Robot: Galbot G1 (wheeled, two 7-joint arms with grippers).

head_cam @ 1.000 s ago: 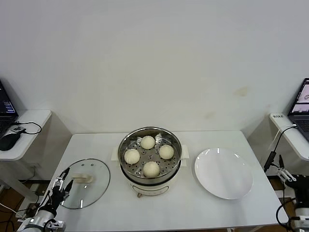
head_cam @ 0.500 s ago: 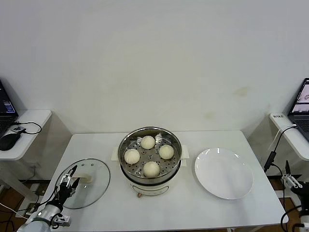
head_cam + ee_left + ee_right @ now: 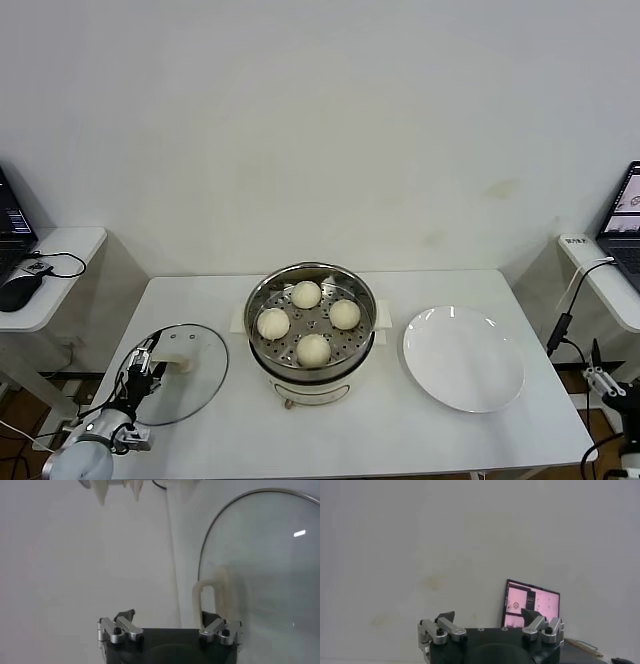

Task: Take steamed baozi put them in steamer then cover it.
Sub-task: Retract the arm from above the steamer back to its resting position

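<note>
The steamer [image 3: 263, 300] stands mid-table with several cream-white baozi on its perforated tray, one at the back [image 3: 306, 294], one on the left [image 3: 273, 323], one on the right [image 3: 345, 314]. The glass cover [image 3: 190, 385] lies flat on the table left of the steamer, its cream handle [image 3: 177, 351] up. My left gripper [image 3: 141, 365] is open at the cover's left side, close beside the handle. In the left wrist view the left gripper [image 3: 167, 625] is open, the handle [image 3: 207, 597] stands by one finger and the cover [image 3: 270, 570] fills one side. My right gripper [image 3: 600, 380] is open and empty, off the table's right edge.
An empty white plate [image 3: 463, 358] lies right of the steamer. Side tables with laptops stand at far left [image 3: 45, 262] and far right [image 3: 600, 270]. The right wrist view shows only the wall and a laptop screen [image 3: 532, 605] past the right gripper [image 3: 490, 622].
My left gripper has moved forward over the cover's left edge, up to the handle. The handle and cover have shifted slightly away from me. The right gripper has dropped lower at the right edge.
</note>
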